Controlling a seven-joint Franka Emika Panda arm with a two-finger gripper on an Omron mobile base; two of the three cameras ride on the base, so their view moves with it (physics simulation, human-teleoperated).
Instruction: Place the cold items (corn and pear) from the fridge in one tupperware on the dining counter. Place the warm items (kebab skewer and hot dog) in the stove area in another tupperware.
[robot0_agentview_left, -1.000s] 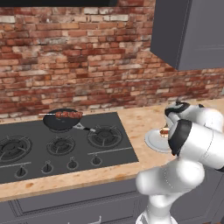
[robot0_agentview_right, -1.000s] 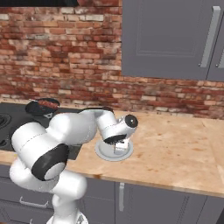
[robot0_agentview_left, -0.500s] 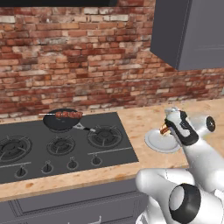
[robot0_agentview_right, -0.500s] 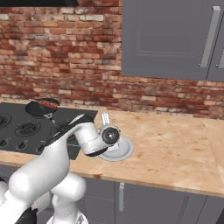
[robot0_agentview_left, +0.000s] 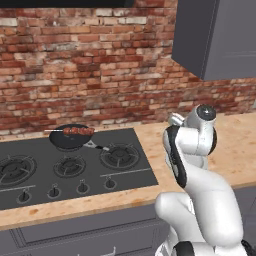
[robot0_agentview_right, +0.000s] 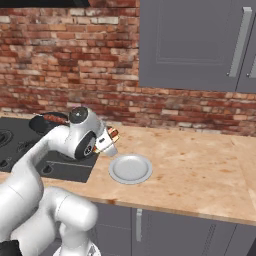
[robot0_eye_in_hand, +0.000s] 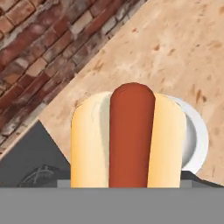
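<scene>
Hot dog held up in the gripper above the counter, beside the plate.

In the right base view the gripper (robot0_agentview_right: 107, 142) is closed on the hot dog (robot0_agentview_right: 112, 133), lifted clear of the wooden counter (robot0_agentview_right: 200, 170), just left of and above the grey plate (robot0_agentview_right: 130, 168), which has nothing on it. The hand view has the hot dog (robot0_eye_in_hand: 131, 135) right against the gripper, bun and red sausage running lengthwise away from the camera, with the plate (robot0_eye_in_hand: 197, 135) partly behind it. The kebab skewer (robot0_agentview_left: 78, 131) lies across the dark pan (robot0_agentview_left: 67, 141) on the stove (robot0_agentview_left: 75, 167), well apart from the gripper.
</scene>
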